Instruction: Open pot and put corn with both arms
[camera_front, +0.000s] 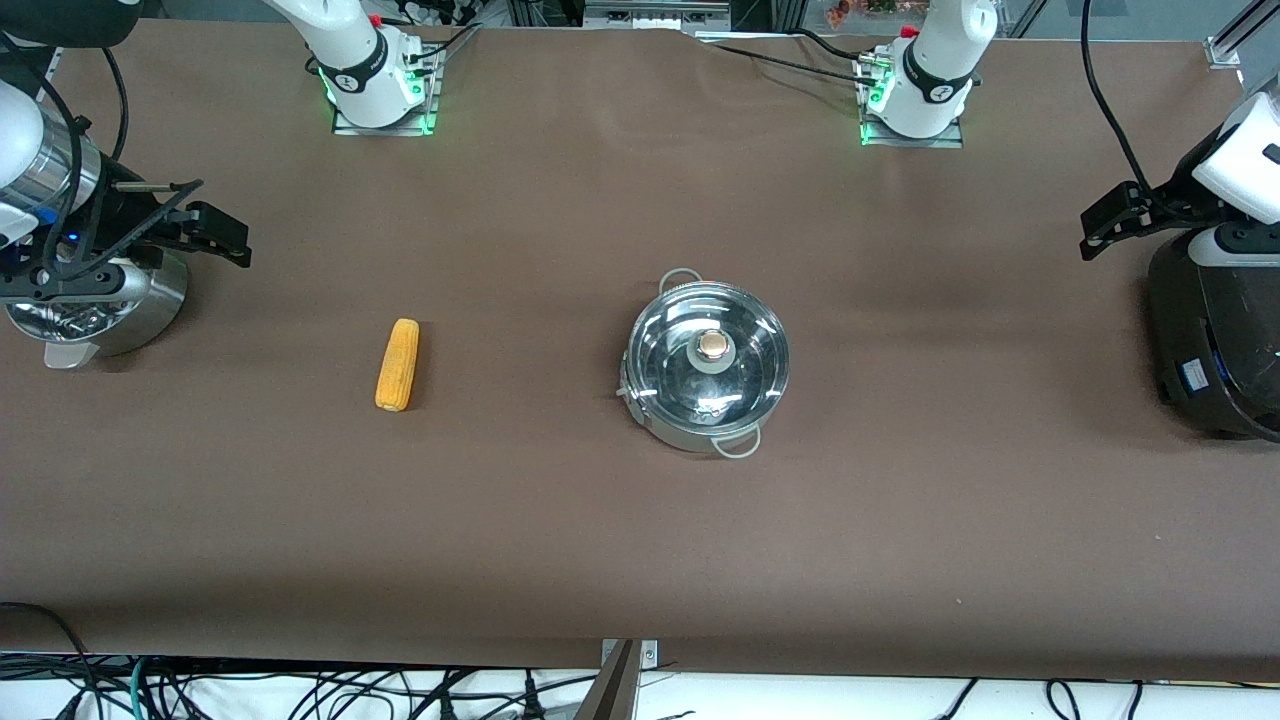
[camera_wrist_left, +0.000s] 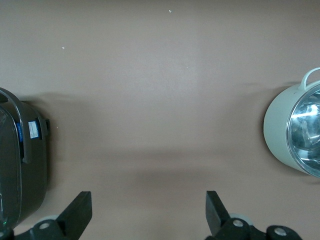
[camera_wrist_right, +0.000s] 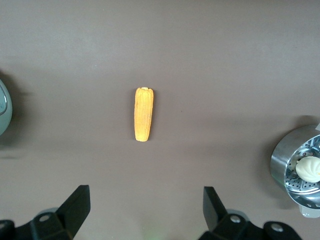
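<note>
The pot (camera_front: 708, 365) sits about mid-tabletop (camera_front: 600, 540), shallow and shiny, its glass lid (camera_front: 708, 358) on with a metal knob (camera_front: 712, 345) at the centre and a wire loop handle at each of two opposite sides. The corn (camera_front: 398, 364) lies flat beside it toward my right arm's end of the tabletop, well apart from the pot, a stubby yellow-orange cob.

My right wrist view shows the corn's (camera_wrist_right: 143, 114) kernel rows and paler tip plainly, and a white bun (camera_wrist_right: 308, 168) inside the steamer (camera_wrist_right: 287, 165), which the front view hides under my arm. My left wrist view catches only the pot's (camera_wrist_left: 295, 137) side wall, part of its lid and one handle, plus the cooker (camera_wrist_left: 22, 160) with its small label.

My right hand (camera_front: 205, 225) hangs over the steamer (camera_front: 110, 300) at the right arm's edge of the tabletop, fingers (camera_wrist_right: 75, 205) spread wide, holding nothing. My left hand (camera_front: 1115, 220) hangs by the black cooker (camera_front: 1210, 330) at the left arm's edge, fingers (camera_wrist_left: 214, 207) likewise apart and empty. Both hands are well away from pot and corn.
</note>
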